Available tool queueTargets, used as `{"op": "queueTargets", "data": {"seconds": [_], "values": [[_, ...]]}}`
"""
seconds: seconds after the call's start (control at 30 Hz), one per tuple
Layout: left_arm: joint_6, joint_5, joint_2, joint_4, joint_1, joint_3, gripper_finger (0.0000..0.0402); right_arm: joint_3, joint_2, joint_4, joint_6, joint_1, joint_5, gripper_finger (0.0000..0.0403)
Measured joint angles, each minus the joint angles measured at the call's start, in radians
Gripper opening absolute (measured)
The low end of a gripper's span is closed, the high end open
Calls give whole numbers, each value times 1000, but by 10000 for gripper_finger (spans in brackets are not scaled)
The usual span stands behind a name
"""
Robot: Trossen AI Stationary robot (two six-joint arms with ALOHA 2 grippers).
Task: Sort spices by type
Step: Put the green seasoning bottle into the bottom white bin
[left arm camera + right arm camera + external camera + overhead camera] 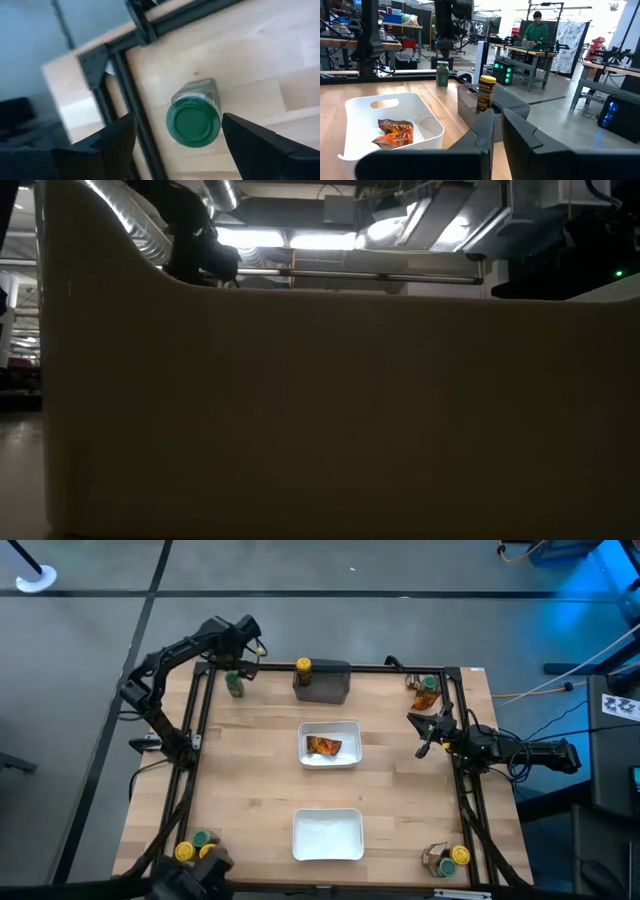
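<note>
left gripper (177, 137) hangs directly over the green-lid jar (194, 120) at the table's far left corner, fingers (112, 142) wide w/ lid centred in the gap, jar axis upright; right gripper (424, 732), nearly closed, is well apart.

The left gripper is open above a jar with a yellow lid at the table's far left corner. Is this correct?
Not quite: the jar under the open left gripper has a green lid, not yellow. The left wrist view shows it; the rest holds.

No readable text; yellow-lid jar (486, 93) label print illegible.
</note>
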Motion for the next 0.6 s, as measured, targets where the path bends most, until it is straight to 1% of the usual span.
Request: {"op": "queueTargets", "data": {"seconds": [0.1,0.33,0.6], "values": [[4,53,0,45,19,-21,276,0,0,0,0,0,-2,37],[-17,61,1,69,40,-80,276,0,0,0,0,0,-9,37],[-32,77,14,96,39,-131,276,0,0,0,0,0,-10,37]]}}
